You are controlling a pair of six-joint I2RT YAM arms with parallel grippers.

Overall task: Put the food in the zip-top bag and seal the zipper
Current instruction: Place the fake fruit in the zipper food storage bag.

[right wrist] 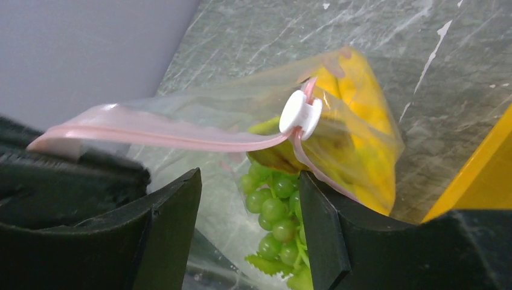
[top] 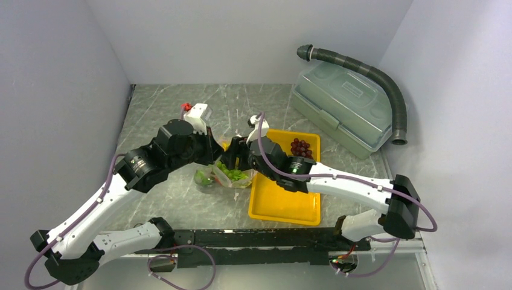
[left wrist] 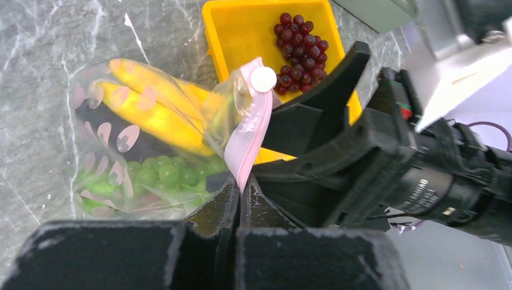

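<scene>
The clear zip-top bag (top: 224,175) lies left of the yellow tray (top: 284,202). It holds yellow bananas (left wrist: 154,106) and green grapes (left wrist: 166,175). My left gripper (left wrist: 241,190) is shut on one end of the pink zipper strip (left wrist: 249,136), below its white slider (left wrist: 263,79). My right gripper (right wrist: 249,205) is open just below the strip (right wrist: 151,136) and slider (right wrist: 300,113), with the bagged green grapes (right wrist: 272,211) beyond its fingertips. Dark red grapes (top: 300,147) lie in the tray, also shown in the left wrist view (left wrist: 300,45).
A translucent grey-green lidded box (top: 344,106) stands at the back right with a grey ribbed hose (top: 386,84) over it. A small white device with a red tip (top: 196,112) is mounted on the left arm's wrist. Walls close in the table on three sides.
</scene>
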